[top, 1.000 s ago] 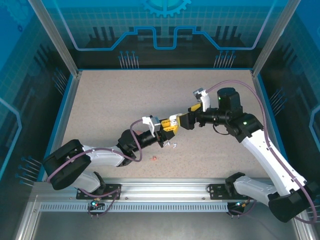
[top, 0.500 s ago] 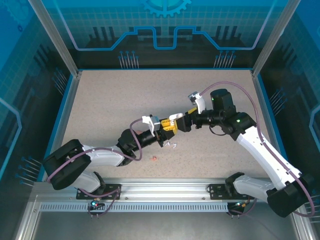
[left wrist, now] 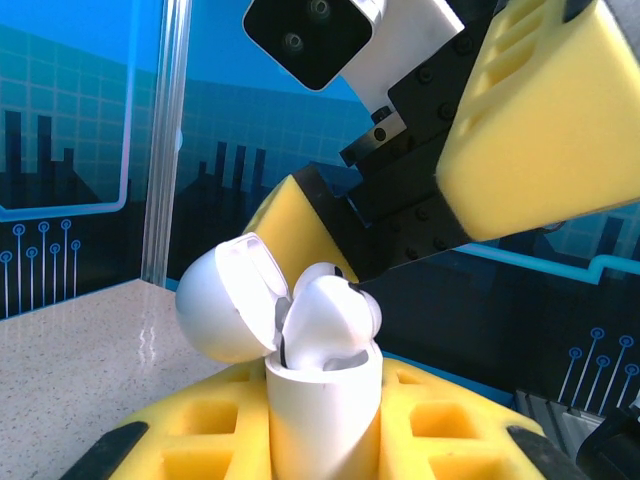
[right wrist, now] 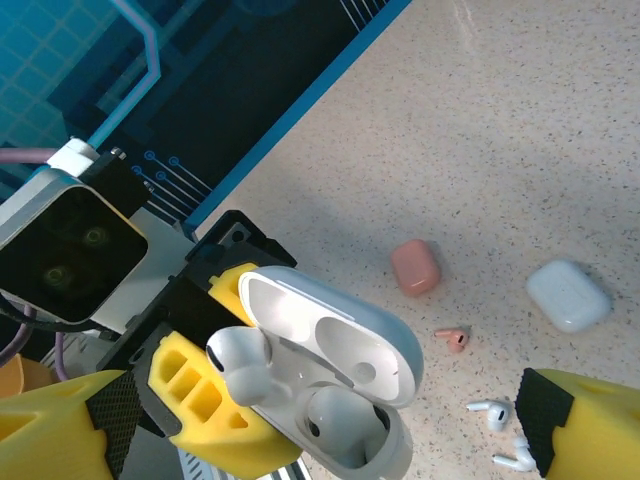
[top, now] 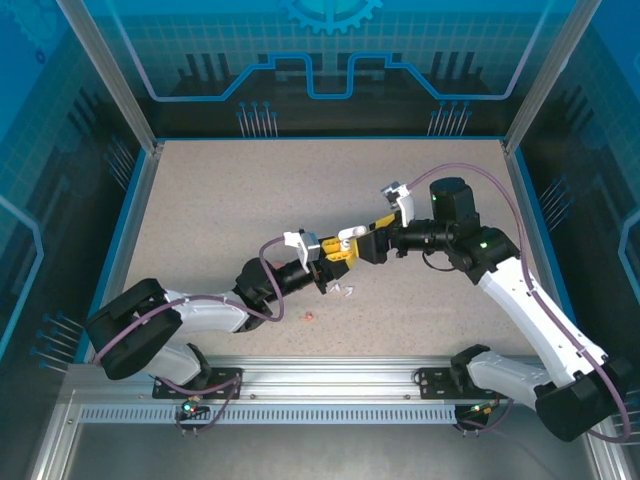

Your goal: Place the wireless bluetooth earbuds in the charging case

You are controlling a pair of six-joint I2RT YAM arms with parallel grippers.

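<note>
Seating looked to us the step in hand: the left fingers [left wrist: 200,430] were clamped on the open case [left wrist: 325,400], holding it upright above the bench [top: 220,200]. One white bud [left wrist: 330,315] stood proud of its well, head up and tilted toward the lid [left wrist: 225,300]. The right fingers [left wrist: 540,120] were spread wide and held nothing, one on each side of the case, close to it but, as far as we could see, not touching. To do it well, we reckoned, the right arm should come down on the bud's head with one finger pad. It should press slowly along the line of the well rather than across it, so the stem would slide in and the bud not pop out sideways. The left should hold firm and level, and the lid should be left alone until both buds sat flush. In the right wrist view the other well held a second bud [right wrist: 330,422] lying low, seemingly home. On the bench lay a pink case [right wrist: 415,267] and a white case [right wrist: 568,295], both closed, so we could not tell what they held. Near them a pink bud [right wrist: 452,338] and two white buds [right wrist: 490,412] lay loose.
</note>
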